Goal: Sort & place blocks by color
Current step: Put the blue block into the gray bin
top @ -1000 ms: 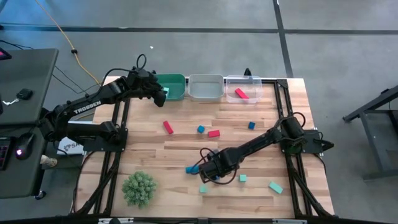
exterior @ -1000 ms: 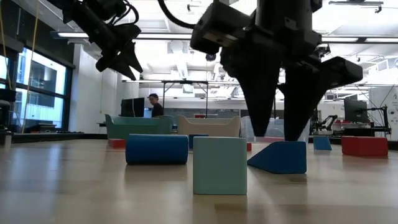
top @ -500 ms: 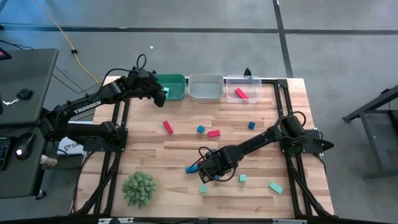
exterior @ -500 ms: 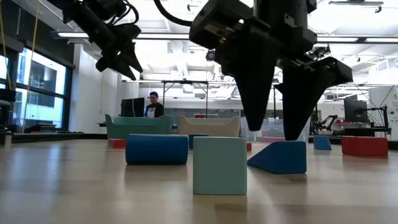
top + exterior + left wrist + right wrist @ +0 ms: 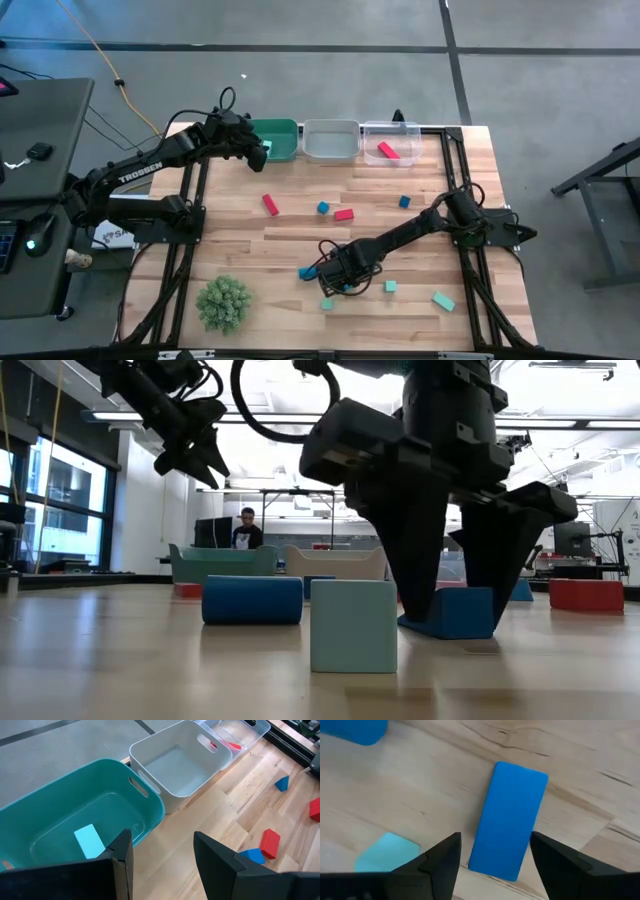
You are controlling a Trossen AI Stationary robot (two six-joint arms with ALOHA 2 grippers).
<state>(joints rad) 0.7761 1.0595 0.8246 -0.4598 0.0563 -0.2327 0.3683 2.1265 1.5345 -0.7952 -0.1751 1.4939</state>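
Right gripper (image 5: 492, 865) low at lower centre of high view, fingers apart straddling blue bar (image 5: 509, 820) flat on table (image 5: 290, 225), long axis running out between them.

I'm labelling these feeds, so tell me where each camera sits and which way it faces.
High: overhead, straight down on the table and both arms.
Low: tabletop height, level across; right gripper astride a blue block.
Left wrist: over the teal bin, own fingers apart.
Right wrist: down onto that blue block, shared with the low view.
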